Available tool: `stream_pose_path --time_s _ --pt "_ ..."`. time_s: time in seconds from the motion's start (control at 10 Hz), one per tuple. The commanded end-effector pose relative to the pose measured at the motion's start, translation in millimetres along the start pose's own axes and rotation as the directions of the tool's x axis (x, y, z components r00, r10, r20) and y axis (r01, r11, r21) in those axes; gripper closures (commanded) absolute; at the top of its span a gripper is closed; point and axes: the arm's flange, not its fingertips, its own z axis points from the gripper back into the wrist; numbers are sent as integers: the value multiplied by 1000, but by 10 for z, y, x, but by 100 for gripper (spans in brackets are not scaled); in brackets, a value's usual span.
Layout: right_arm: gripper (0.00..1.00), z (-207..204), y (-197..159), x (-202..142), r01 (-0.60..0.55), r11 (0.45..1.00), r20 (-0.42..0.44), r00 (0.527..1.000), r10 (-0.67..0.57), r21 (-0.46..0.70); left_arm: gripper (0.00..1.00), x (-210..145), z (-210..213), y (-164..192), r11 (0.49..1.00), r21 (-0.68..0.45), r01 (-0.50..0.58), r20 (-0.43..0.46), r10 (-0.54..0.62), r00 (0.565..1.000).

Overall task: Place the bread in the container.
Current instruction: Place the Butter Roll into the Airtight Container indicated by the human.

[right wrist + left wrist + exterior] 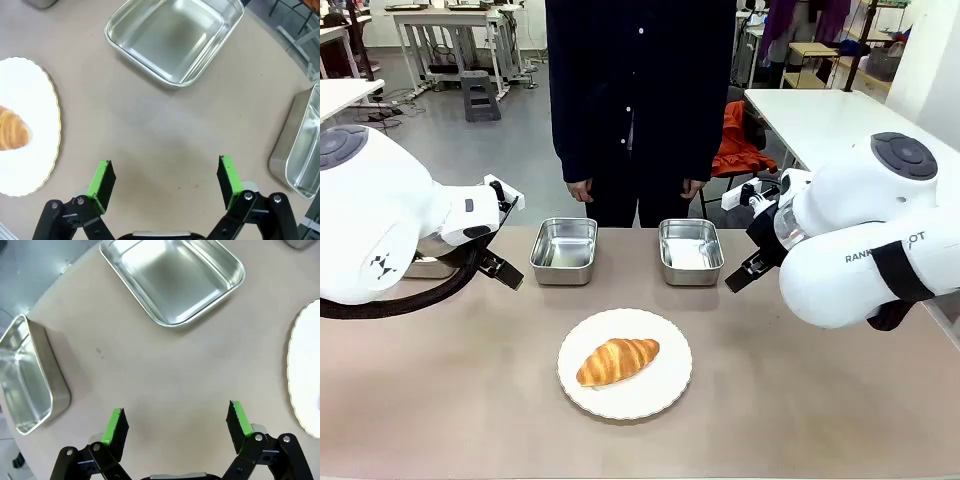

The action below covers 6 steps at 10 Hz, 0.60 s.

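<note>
Bread [618, 361], a golden croissant, lies on the white plate [642, 402] in the middle of the bench [820, 400], on the robot's side of it and not yet in any pan. Its long axis runs mostly across the bench, from the robot's left to its right, with the right-hand end tipped a little toward the far side. Beyond the plate and apart from it stand the left container [564, 250] and the right container [691, 250], side by side and both empty, in front of the person [640, 90] at the far edge. The left end effector [176, 412] hovers over bare bench, released, with nothing between its green pads [116, 422]. The left container is ahead of it, an outer pan [25, 375] lies off to one side, and the plate's rim shows at the picture's edge. The right end effector [165, 167] is likewise spread wide and empty, and its wrist view catches one tip of the bread beside the right container. In the front view the two end effectors flank the pair of containers. From either one, the bread therefore lies back toward the robot and inward toward the middle, and neither arm looks clearly nearer. Whichever arm goes will probably have to swing inward, descend over the plate and turn its fingers to close across the croissant's short width. From there the carry to the container on that side would be short.
</note>
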Motion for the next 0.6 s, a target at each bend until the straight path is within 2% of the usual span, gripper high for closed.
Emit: stream_pose_path --time_s 0.0,0.5 --pt "0 0 0 0 0 1000 0 1000 0 0 0 0 1 0 1000 0 0 0 0 1000" --pt "0 0 0 0 0 1000 0 1000 0 0 0 0 1 0 1000 0 0 0 0 1000"
